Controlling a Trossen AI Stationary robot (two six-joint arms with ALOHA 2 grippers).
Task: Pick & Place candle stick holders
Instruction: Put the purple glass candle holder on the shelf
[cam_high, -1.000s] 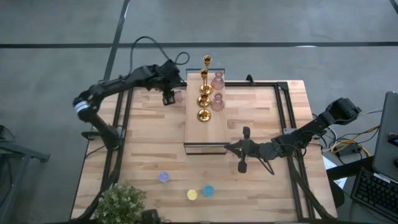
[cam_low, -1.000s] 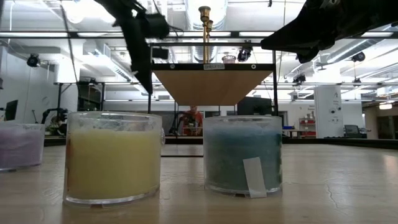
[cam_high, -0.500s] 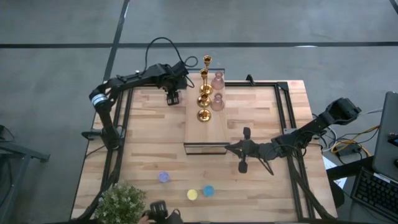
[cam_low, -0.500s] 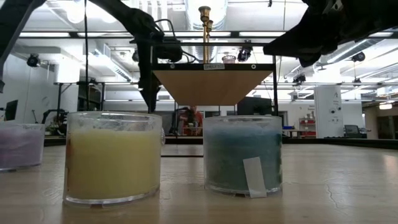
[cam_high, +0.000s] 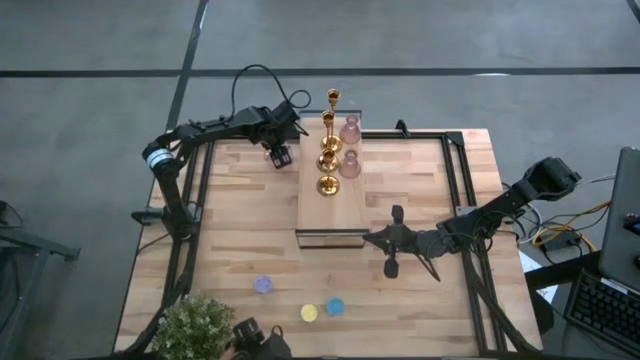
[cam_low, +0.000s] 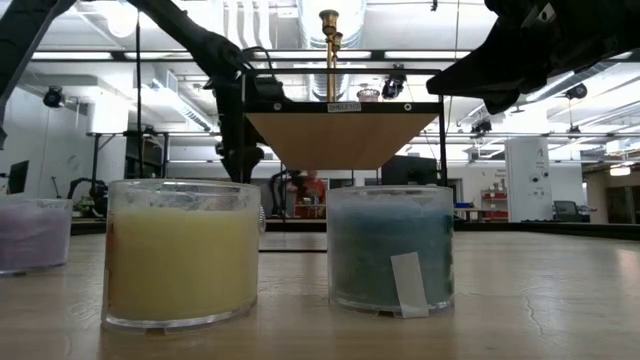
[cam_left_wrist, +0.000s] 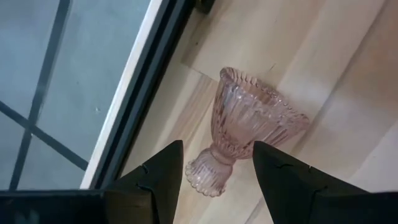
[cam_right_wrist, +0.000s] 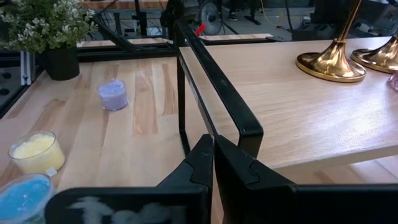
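Observation:
A pink ribbed glass candle stick holder is on the table at the far left, beside the raised wooden board. It lies on its side. My left gripper hangs open over it, slanting down, with a finger on either side of its stem and foot and touching nothing. Three gold holders and two pink ones stand on the board. Purple, yellow and blue cups stand near the front edge. My right gripper waits shut by the board's near right corner.
The board rests on a black metal frame that lifts it above the table. A black rail runs along the table's far edge close to the pink holder. A green plant stands at the near left corner.
My left gripper has come down toward the pink holder on the table, shifting a little toward the board and rolling about its own line. Its fingers have stayed open. My right arm has kept still.

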